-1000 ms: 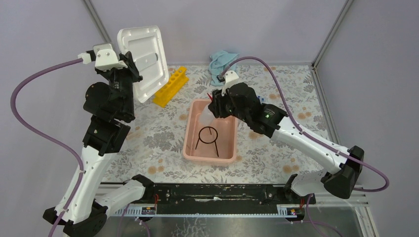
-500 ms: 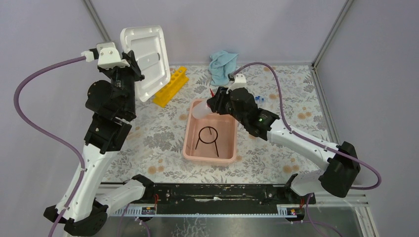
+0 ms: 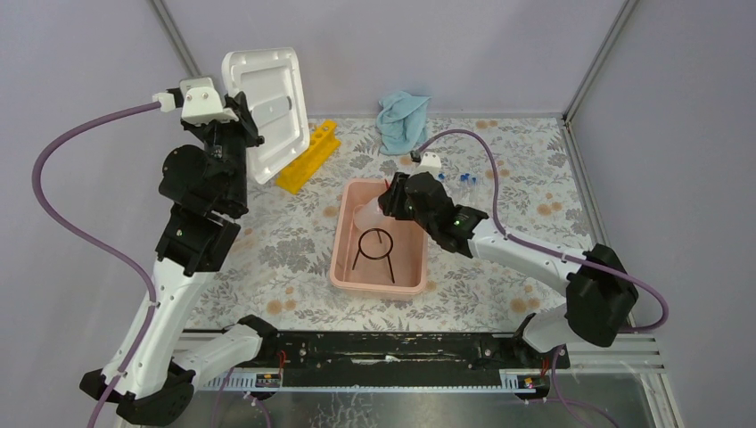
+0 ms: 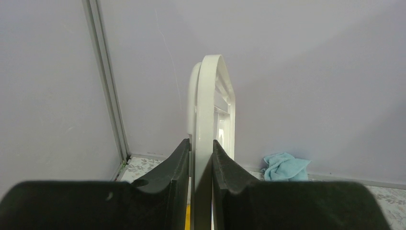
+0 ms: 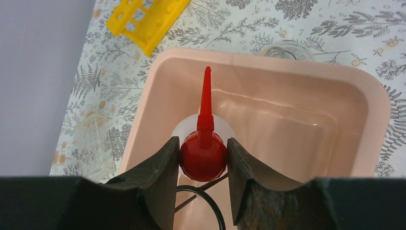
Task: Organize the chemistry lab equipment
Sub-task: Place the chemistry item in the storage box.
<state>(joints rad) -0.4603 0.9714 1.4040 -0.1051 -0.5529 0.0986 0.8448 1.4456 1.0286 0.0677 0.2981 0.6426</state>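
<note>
right fingers [image 5: 160,165], clenched on red-spouted bottle [image 5: 203,155], have lowered it into pink tub [image 5: 287,66]; left fingers [image 4: 174,167] grasp white lid [image 4: 210,96] aloft. nearly stowed.

My left jaws hold a flat white plastic lid [image 3: 267,102] up high and tilted, near the long yellow plastic rack with round holes [image 3: 308,156]. My right jaws hold a clear plastic bottle [image 3: 367,215] at the far end of the pink plastic tub [image 3: 339,254], where a black wire ring with three legs [image 3: 374,241] lies.
</note>
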